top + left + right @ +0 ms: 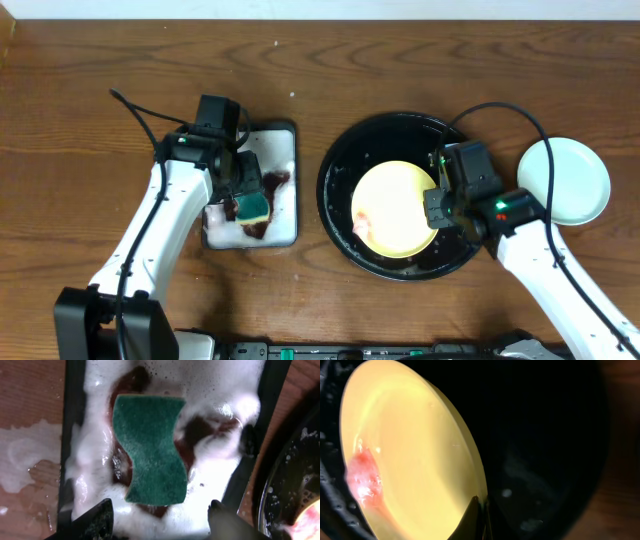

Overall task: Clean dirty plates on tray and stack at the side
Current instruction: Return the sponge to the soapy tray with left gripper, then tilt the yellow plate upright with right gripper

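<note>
Overhead view first: found the yellow plate (392,208) inside the black tray (335,150), right of centre, with the right gripper (436,208) clamped narrow on its right rim. Confirmed from the right wrist view a pinch on that rim and a tilt up off the tray floor, not lying flat. Noted a mint plate (563,180) on the tabletop (100,60) just right of the tray and apart from it, clean as far as visible. Cannot tell whether one plate or two stacked.

Left side: found the left gripper (160,521) spread wide over the small tray (282,145), holding nothing. Saw the green sponge (150,450) lying flat in white foam (220,390) among dark red patches, near end roughly level with the fingertips (97,517).

Judged step: scrubbing of the yellow plate, sponge not yet picked up. Next: need to close on the sponge across its narrow waist, carry it over to the black tray, and wipe the plate face with the right-hand pinch released and retaken. Expect slippery handling from wet foam and a thin rim.

Plate condition: pale yellow, glossy, wet-looking. Logged one red-orange smear (362,477) near the edge opposite the grip. Found no other marks on the visible face.
</note>
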`<state>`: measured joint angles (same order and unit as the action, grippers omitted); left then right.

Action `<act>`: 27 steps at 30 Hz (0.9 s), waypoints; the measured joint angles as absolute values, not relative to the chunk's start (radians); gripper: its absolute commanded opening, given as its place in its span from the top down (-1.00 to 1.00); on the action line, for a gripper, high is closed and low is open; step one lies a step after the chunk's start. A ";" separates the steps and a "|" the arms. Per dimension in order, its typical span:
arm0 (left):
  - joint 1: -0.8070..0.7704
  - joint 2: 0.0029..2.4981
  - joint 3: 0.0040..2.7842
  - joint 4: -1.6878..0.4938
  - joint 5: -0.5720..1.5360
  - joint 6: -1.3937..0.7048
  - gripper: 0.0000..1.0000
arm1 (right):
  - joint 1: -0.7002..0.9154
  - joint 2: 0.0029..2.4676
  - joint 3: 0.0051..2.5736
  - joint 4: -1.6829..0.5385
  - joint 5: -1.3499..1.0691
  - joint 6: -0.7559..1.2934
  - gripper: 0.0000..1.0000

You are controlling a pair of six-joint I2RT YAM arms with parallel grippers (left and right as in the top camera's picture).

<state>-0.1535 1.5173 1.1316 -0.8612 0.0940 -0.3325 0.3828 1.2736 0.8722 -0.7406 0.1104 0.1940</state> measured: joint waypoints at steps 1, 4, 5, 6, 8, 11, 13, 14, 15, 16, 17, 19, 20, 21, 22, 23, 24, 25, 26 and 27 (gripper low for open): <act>-0.153 1.510 1.132 -0.865 0.094 -0.331 -0.26 | 0.400 1.264 0.872 -0.746 0.139 0.194 0.97; -0.152 1.460 1.132 -0.875 0.099 -0.331 -0.36 | 0.482 1.211 0.872 -0.762 0.265 0.201 0.97; -0.152 1.439 1.132 -0.879 0.099 -0.331 -0.37 | 0.506 1.192 0.871 -0.764 0.304 0.204 0.98; -0.152 1.415 1.132 -0.883 0.101 -0.329 -0.41 | 0.538 1.170 0.871 -0.764 0.348 0.206 0.98; -0.152 1.362 1.132 -0.886 0.102 -0.327 -0.49 | 0.616 1.118 0.871 -0.764 0.456 0.212 0.98; -0.152 1.303 1.132 -0.886 0.102 -0.323 -0.64 | 0.717 1.063 0.871 -0.762 0.633 0.214 0.98; -0.152 1.294 1.132 -0.886 0.102 -0.317 -0.65 | 0.765 1.055 0.871 -0.759 0.723 0.208 0.98; -0.152 1.293 1.132 -0.887 0.102 -0.317 -0.65 | 0.793 1.052 0.871 -0.757 0.767 0.200 0.98; -0.152 1.294 1.132 -0.887 0.102 -0.316 -0.66 | 0.817 1.052 0.871 -0.753 0.806 0.191 0.98; -0.152 1.295 1.132 -0.887 0.102 -0.316 -0.66 | 0.847 1.052 0.871 -0.746 0.854 0.178 0.98; -0.152 1.296 1.132 -0.887 0.102 -0.316 -0.66 | 0.873 1.052 0.871 -0.741 0.899 0.164 0.98; -0.152 1.296 1.132 -0.887 0.102 -0.316 -0.66 | 0.914 1.052 0.871 -0.729 0.971 0.136 0.98; -0.152 1.296 1.132 -0.886 0.102 -0.316 -0.66 | 0.934 1.052 0.871 -0.722 1.003 0.121 0.98; -0.152 1.296 1.132 -0.887 0.102 -0.316 -0.66 | 0.953 1.052 0.871 -0.714 1.036 0.102 0.98; -0.152 1.296 1.132 -0.887 0.102 -0.316 -0.66 | 0.976 1.052 0.871 -0.709 1.072 0.083 0.98; -0.152 1.296 1.132 -0.886 0.102 -0.316 -0.66 | 0.993 1.052 0.871 -0.707 1.102 0.067 0.98; -0.152 1.296 1.132 -0.887 0.102 -0.316 -0.66 | 1.012 1.052 0.871 -0.704 1.132 0.053 0.98; -0.152 1.296 1.132 -0.887 0.102 -0.316 -0.66 | 1.027 1.052 0.871 -0.700 1.158 0.039 0.98; -0.152 1.296 1.132 -0.887 0.102 -0.316 -0.66 | 1.040 1.052 0.871 -0.696 1.180 0.029 0.98; -0.152 1.296 1.132 -0.887 0.102 -0.316 -0.66 | 1.056 1.052 0.871 -0.690 1.210 0.012 0.98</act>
<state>-0.1524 1.2957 1.1320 -0.8867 0.1020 -0.3164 1.0565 1.0523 0.8715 -0.6899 1.2102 0.0116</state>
